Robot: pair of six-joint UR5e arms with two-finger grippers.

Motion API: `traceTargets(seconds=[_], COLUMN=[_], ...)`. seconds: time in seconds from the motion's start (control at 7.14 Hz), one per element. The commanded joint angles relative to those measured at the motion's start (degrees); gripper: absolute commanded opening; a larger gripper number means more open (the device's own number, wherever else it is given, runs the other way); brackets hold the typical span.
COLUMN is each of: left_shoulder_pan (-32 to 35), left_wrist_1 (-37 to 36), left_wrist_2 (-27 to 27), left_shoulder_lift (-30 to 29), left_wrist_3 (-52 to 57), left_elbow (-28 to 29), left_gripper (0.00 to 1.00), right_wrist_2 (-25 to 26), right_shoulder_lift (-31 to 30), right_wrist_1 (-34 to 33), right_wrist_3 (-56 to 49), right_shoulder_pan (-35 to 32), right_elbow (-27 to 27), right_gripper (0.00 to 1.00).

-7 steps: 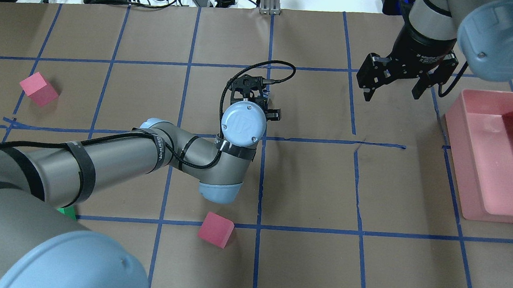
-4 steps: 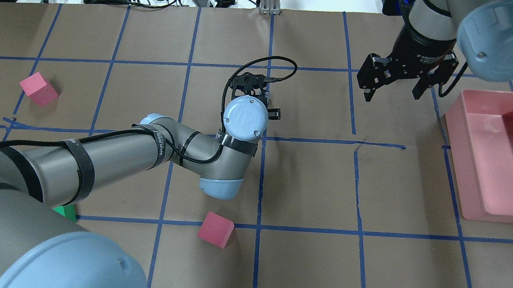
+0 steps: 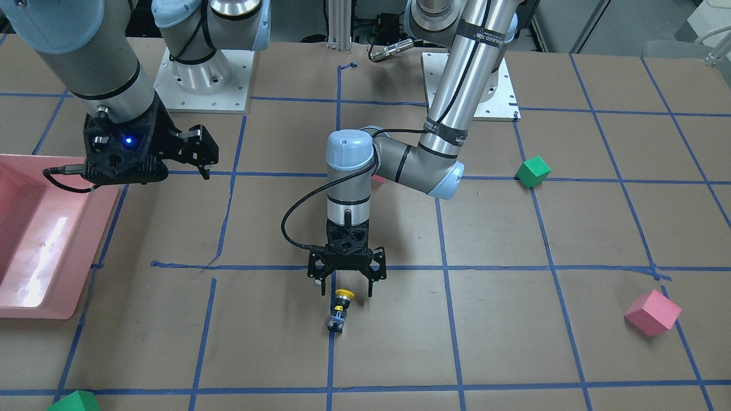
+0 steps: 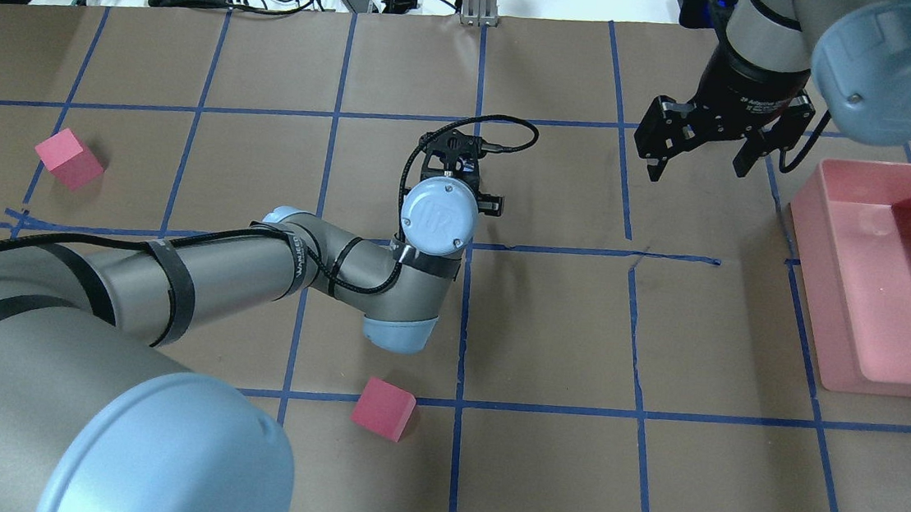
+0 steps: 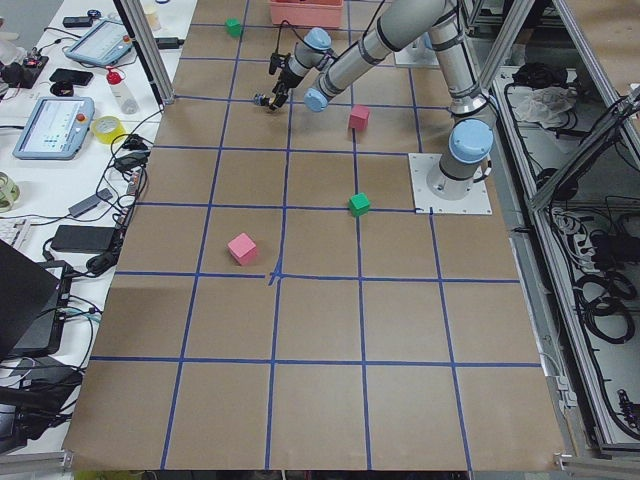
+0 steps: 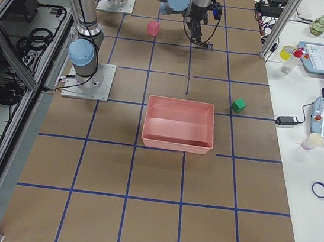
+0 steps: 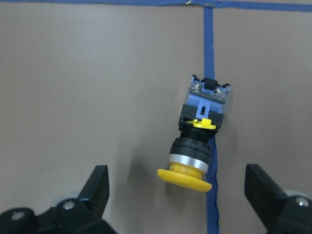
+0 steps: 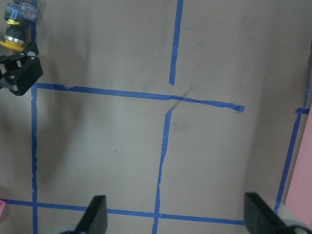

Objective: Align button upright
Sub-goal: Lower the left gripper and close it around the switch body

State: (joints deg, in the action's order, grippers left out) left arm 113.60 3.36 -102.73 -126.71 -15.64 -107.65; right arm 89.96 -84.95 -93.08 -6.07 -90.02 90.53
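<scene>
The button (image 3: 341, 309) lies on its side on a blue tape line, with its yellow cap (image 3: 344, 294) towards the robot and its contact block away from it. In the left wrist view the button (image 7: 200, 139) lies between the fingers (image 7: 99, 185), cap end nearest. My left gripper (image 3: 346, 287) is open and hovers just above the cap end without touching it. In the overhead view the left wrist (image 4: 438, 215) hides the button. My right gripper (image 4: 699, 158) is open and empty, raised to the right. The button shows small in the right wrist view (image 8: 17, 22).
A pink tray (image 4: 830, 264) stands on the right half of the table. Pink foam cubes lie at the far left (image 4: 68, 159) and near the front (image 4: 383, 408). A green cube (image 3: 533, 171) lies near the left arm's base, and another (image 3: 74, 402) at the far edge.
My left arm has reached a little further forward and right, and its wrist has turned slightly. The gripper stays open. The right arm has not moved.
</scene>
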Motion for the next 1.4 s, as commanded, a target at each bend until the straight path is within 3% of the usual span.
traceTargets(seconds=[0.0,0.28,0.7,0.98,1.26], left_shoulder_pan=[0.0,0.0,-0.2,-0.8,-1.8], left_wrist_1=[-4.5,-4.0,-4.1,-4.1,-4.3], left_wrist_2=[1.9,4.6,5.4,5.3,5.8], left_shoulder_lift=[-0.3,-0.3,-0.6,-0.5,-0.4], left_wrist_3=[5.8,6.1,8.0,8.9,8.9], left_elbow=[-2.7,-2.4,-2.1,-2.1,-2.0], left_gripper=[1.00,1.00,0.85,0.55,0.32], right_wrist_2=[0.0,0.2,0.4,0.4,0.3], right_shoulder_lift=[0.0,0.1,0.0,0.0,0.0], right_wrist_1=[0.0,0.0,0.1,0.0,0.0], right_wrist_3=[0.0,0.0,-0.1,0.0,0.1], right_shoulder_pan=[-0.1,-0.1,-0.1,-0.1,-0.1], right_elbow=[0.1,0.1,0.1,0.3,0.6], right_gripper=[1.00,1.00,1.00,1.00,1.00])
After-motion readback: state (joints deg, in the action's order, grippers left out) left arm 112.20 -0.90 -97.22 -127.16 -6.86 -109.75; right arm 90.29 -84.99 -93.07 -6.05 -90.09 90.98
